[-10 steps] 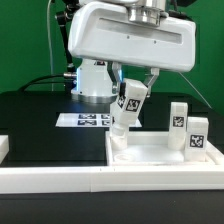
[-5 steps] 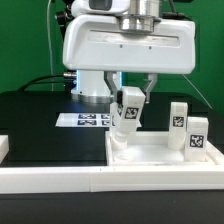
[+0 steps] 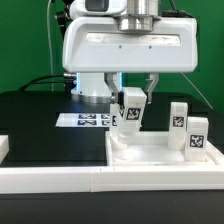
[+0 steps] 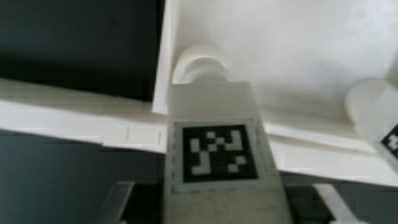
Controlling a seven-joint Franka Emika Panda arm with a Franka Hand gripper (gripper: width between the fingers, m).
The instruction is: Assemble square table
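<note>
The square table's white top [image 3: 160, 155] lies at the exterior view's right, rim up. My gripper [image 3: 134, 97] is shut on a white tagged leg [image 3: 126, 113], nearly upright, its lower end at the top's left corner. In the wrist view the leg [image 4: 217, 140] fills the middle between the dark fingers [image 4: 139, 198] of my gripper [image 4: 222, 208], its far end close to a round socket [image 4: 205, 68] in the top [image 4: 302, 60]. Whether the leg touches the socket I cannot tell. Two more legs [image 3: 178, 117] [image 3: 197, 136] stand on the top's right side.
The marker board [image 3: 88, 120] lies on the black table behind the held leg. A long white rail [image 3: 80, 181] runs along the front edge. A small white block [image 3: 3, 147] sits at the exterior view's far left. The arm's base [image 3: 92, 82] stands behind.
The held leg has swung from a clear tilt to nearly upright, its lower end still at the top's left corner. The wrist has shifted slightly with it. The jaws have kept their grip.
</note>
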